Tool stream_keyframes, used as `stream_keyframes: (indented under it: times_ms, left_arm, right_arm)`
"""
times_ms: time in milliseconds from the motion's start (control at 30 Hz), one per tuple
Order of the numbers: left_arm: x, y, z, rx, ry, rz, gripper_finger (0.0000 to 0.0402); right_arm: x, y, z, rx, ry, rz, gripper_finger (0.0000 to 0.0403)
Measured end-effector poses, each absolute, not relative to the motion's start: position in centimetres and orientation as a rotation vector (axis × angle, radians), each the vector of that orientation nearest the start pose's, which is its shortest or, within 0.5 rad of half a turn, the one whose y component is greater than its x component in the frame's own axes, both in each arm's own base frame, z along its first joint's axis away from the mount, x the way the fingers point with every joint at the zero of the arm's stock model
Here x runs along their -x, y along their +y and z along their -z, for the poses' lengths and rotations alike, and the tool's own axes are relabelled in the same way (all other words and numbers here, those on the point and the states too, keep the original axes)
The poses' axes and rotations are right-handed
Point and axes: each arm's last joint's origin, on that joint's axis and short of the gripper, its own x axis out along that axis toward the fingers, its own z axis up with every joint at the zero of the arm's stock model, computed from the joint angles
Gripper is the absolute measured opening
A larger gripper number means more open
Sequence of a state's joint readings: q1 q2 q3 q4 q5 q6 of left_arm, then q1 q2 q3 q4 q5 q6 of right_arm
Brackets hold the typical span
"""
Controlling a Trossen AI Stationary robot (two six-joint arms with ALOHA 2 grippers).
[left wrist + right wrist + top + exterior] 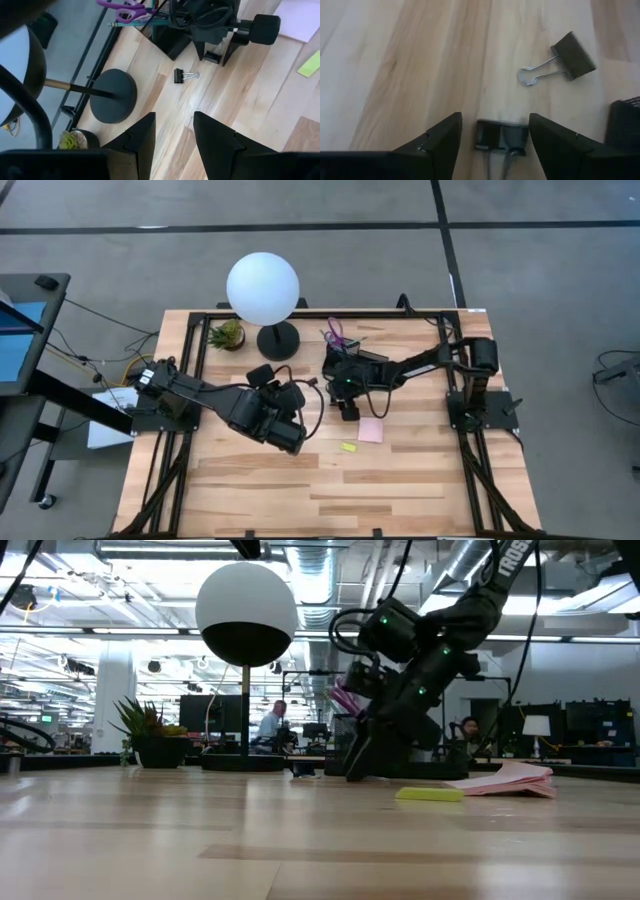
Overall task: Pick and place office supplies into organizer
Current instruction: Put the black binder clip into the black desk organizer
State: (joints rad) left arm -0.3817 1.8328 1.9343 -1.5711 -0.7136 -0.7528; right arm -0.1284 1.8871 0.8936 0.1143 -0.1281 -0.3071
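My right gripper (pixel 495 142) is open and points down at the table just in front of the black organizer (pixel 345 358). Its fingers stand on either side of a small black binder clip (pixel 501 136) lying flat on the wood, and I see no touch. A second black clip (pixel 567 59) lies nearby, also seen as clip (pixel 185 76). Purple-handled scissors (pixel 125 10) and pens stand in the organizer. The pink sticky pad (pixel 371 430) and the yellow piece (pixel 349 446) lie flat on the table. My left gripper (pixel 172 135) is open and hovers left of these, holding nothing.
The white globe lamp (pixel 262 290) stands on its black base (pixel 112 95) left of the organizer. The small potted plant (pixel 227 335) sits at the far left. Bare wood stretches along the table's near side. People sit in the room beyond the table.
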Motion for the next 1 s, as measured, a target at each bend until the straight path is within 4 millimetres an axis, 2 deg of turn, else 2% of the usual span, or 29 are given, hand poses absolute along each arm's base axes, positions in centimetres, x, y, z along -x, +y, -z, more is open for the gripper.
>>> stream_keyframes:
  times_ms: [400, 767, 867, 1000]
  left_arm:
    - [-31.8, -10.8, -35.3, -0.097, 1.066, -0.671, 0.0129]
    - [-31.8, -10.8, -35.3, -0.095, 1.064, -0.672, 0.0129]
    - [-31.8, -10.8, -35.3, -0.090, 1.062, -0.675, 0.0129]
    - [-31.8, -10.9, -35.3, -0.089, 1.062, -0.675, 0.0129]
  right_arm:
    - [-33.9, -5.2, -11.0, 0.120, 0.899, -0.107, 0.0223]
    - [-34.2, -5.1, -11.2, 0.075, 0.847, -0.151, 0.0219]
    - [-34.2, -5.1, -11.1, 0.058, 0.854, -0.145, 0.0199]
    - [-34.0, -5.1, -11.0, 0.068, 0.883, -0.113, 0.0150]
